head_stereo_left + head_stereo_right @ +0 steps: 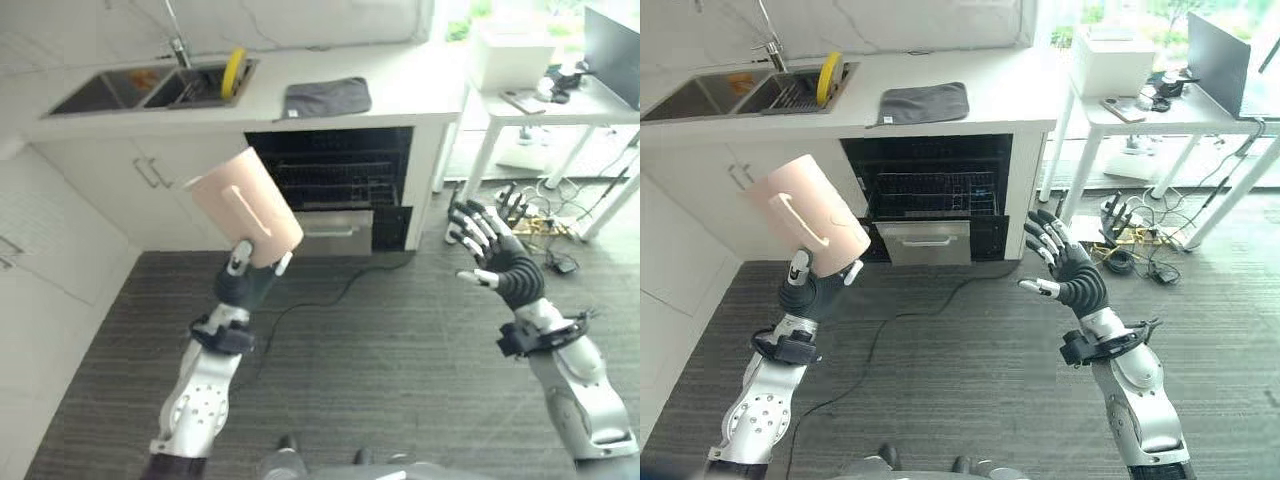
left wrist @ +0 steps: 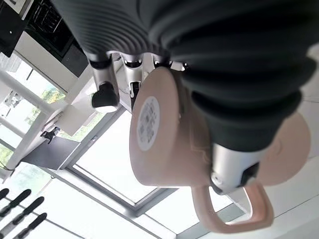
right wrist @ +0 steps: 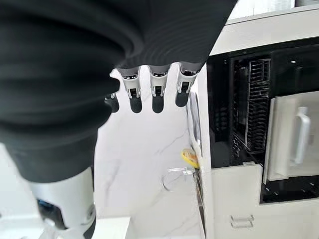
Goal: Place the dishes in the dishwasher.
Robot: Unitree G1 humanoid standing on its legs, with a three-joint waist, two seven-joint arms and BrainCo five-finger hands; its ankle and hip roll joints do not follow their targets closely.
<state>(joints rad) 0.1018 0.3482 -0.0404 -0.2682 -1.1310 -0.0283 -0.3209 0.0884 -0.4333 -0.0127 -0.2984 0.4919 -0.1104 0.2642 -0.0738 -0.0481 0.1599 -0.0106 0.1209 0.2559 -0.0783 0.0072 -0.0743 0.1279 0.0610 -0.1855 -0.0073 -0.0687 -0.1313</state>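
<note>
Pink mug sits raised in the left hand, fingers curled round it, before the open dishwasher under the bench; right hand hangs beside, fingers spread, holding nothing.

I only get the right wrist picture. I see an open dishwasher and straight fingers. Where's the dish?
Observer: The left hand holds it, a pink mug, raised in front of the cabinets, left of the dishwasher.
Operator: Is it really gripped?
Observer: Yes. In the left wrist view the fingers and thumb curl round the mug's body, with its handle sticking out free.
Operator: Any more dishes waiting?
Observer: A yellow plate stands on edge in the sink, up on the counter.
Operator: What's my right hand near?
Observer: Nothing. The right hand is open above the grey floor, apart from the dishwasher.
</note>
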